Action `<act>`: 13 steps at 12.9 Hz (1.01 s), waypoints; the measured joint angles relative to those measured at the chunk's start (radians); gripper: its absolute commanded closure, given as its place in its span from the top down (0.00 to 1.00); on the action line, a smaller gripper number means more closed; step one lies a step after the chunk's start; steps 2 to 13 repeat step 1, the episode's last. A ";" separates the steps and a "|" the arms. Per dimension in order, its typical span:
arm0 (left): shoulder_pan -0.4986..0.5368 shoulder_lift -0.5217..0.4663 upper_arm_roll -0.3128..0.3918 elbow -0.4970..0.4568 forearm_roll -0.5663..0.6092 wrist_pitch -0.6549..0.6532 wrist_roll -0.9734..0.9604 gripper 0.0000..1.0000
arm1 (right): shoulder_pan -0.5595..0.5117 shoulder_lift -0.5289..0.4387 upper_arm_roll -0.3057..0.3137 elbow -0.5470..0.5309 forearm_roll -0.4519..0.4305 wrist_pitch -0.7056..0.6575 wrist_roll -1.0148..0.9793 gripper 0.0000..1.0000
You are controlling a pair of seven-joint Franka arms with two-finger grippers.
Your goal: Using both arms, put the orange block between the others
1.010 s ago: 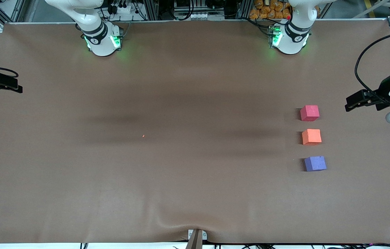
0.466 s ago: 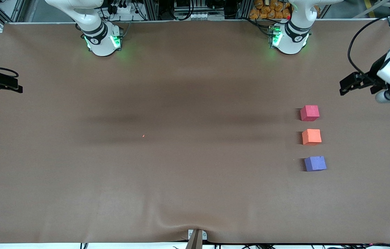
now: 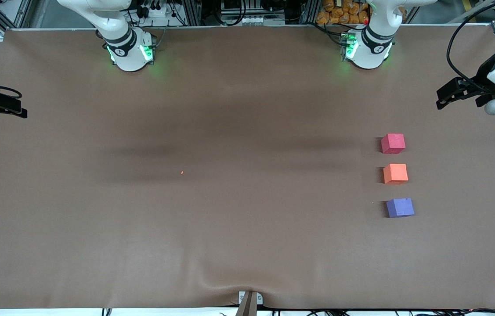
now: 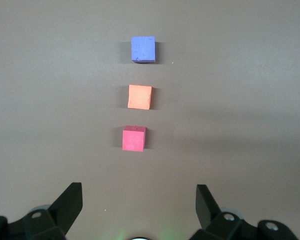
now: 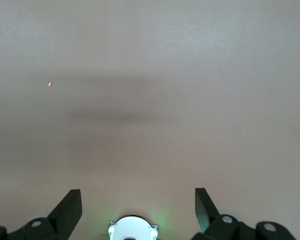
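Note:
Three cubes lie in a row near the left arm's end of the table. The orange block (image 3: pixel 395 174) (image 4: pixel 140 96) sits between the pinkish-red cube (image 3: pixel 393 143) (image 4: pixel 134 138), which is farther from the front camera, and the purple cube (image 3: pixel 400 207) (image 4: pixel 143 49), which is nearer. My left gripper (image 3: pixel 439 100) (image 4: pixel 139 197) hangs open and empty over the table's edge at that end, apart from the cubes. The right gripper (image 3: pixel 22 109) (image 5: pixel 138 200) waits open and empty over the right arm's end, above bare mat.
A brown mat (image 3: pixel 229 131) covers the table, with a wrinkle (image 3: pixel 225 283) by a metal bracket (image 3: pixel 249 300) at the near edge. A tiny orange speck (image 3: pixel 182 172) (image 5: pixel 49 84) lies mid-table. Both green-lit bases (image 3: pixel 131 52) (image 3: pixel 366 50) stand along the top edge.
The left gripper has drawn away from the pinkish-red cube toward the robots' side of the table, staying open. The cubes and the right gripper have not moved.

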 measured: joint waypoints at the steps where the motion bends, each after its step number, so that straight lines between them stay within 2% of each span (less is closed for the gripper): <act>1: -0.001 0.000 0.000 0.007 0.000 0.000 0.000 1.00 | 0.000 0.000 0.000 0.000 0.000 0.000 0.000 1.00; 13: -0.001 0.000 0.000 0.007 0.000 0.000 0.000 1.00 | 0.000 0.000 0.000 0.000 0.000 0.000 0.000 1.00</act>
